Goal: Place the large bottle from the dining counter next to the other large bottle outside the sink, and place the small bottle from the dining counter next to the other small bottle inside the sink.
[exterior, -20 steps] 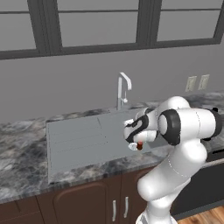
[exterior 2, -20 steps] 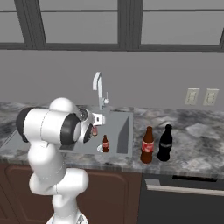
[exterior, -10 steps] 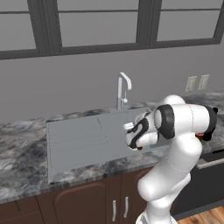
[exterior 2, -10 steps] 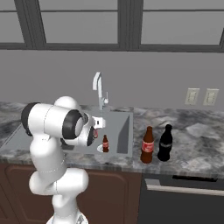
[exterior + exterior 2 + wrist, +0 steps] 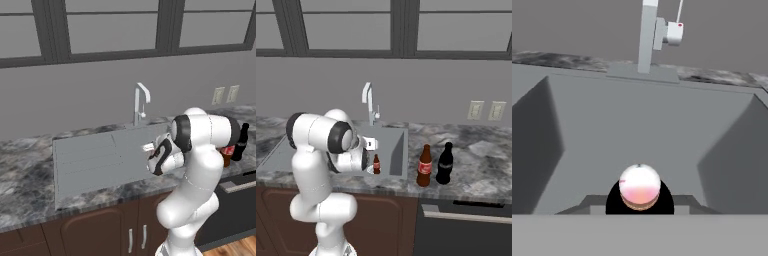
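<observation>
The arm bends low over the front right part of the sink, a grey basin with a ribbed drainboard on its left side, set in a marbled counter. A tall chrome faucet stands at the basin's back edge; in the hand view it rises from the far rim, with a small white block beside its stem.

The gripper hangs over the basin near its front edge, its fingers drawn together on the small bottle. In the hand view that bottle shows end-on between the jaws as a pale pinkish round shape with an orange tint at its lower edge, ringed by black, pointing out over the grey basin floor. Whether it touches the floor cannot be told.

A tiny dark bottle with a red band stands upright inside the basin at its front edge, just beside the robot's hand in the right base view.

Outside the sink, on the counter to the right of the basin, two large bottles stand upright, just beside each other near the counter's front edge. The brown bottle is nearer the sink and the black bottle is to its right. The brown one carries a red label with white marks too small to read. In the left base view they show partly behind the arm's upper link, near the counter's right end.

Two wall outlets sit on the grey wall above the counter's right part.
</observation>
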Available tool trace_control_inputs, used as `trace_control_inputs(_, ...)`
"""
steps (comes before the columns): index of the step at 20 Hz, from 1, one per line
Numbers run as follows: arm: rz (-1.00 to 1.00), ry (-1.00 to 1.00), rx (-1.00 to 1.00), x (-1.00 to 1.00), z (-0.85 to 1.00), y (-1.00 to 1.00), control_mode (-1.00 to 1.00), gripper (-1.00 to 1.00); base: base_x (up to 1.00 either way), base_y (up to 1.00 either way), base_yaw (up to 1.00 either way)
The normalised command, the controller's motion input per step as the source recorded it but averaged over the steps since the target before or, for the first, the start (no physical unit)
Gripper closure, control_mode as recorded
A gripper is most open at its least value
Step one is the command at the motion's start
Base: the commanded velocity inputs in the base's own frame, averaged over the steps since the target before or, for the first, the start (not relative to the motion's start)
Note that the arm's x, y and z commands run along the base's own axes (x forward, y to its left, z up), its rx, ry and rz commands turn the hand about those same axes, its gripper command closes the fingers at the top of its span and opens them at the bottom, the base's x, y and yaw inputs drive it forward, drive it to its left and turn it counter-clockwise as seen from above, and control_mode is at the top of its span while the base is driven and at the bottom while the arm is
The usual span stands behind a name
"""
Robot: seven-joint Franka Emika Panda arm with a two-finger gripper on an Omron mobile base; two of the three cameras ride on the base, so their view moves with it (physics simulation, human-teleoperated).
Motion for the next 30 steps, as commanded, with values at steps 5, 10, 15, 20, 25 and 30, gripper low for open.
trace_control_inputs(5, 0.0, 0.0, 0.0, 0.18, -0.28, 0.0, -1.0, -1.0, 0.0, 0.0, 0.0)
trace_control_inputs(10, 0.0, 0.0, 0.0, 0.15, -0.19, 0.0, -1.0, -1.0, 0.0, 0.0, 0.0)
trace_control_inputs(15, 0.0, -0.01, 0.0, 0.18, -0.05, 0.0, -1.0, -1.0, 0.0, 0.0, 0.0)
trace_control_inputs(20, 0.0, -0.08, 0.0, 0.09, 0.24, 0.0, -1.0, -1.0, 0.0, 0.0, 0.0)
trace_control_inputs(25, 0.0, -0.03, -0.01, 0.05, 0.37, 0.03, -1.0, -1.0, 0.0, 0.0, 0.0)
trace_control_inputs(30, 0.0, 0.0, -0.06, -0.02, 0.04, 0.54, -1.0, -1.0, 0.0, 0.0, 0.0)
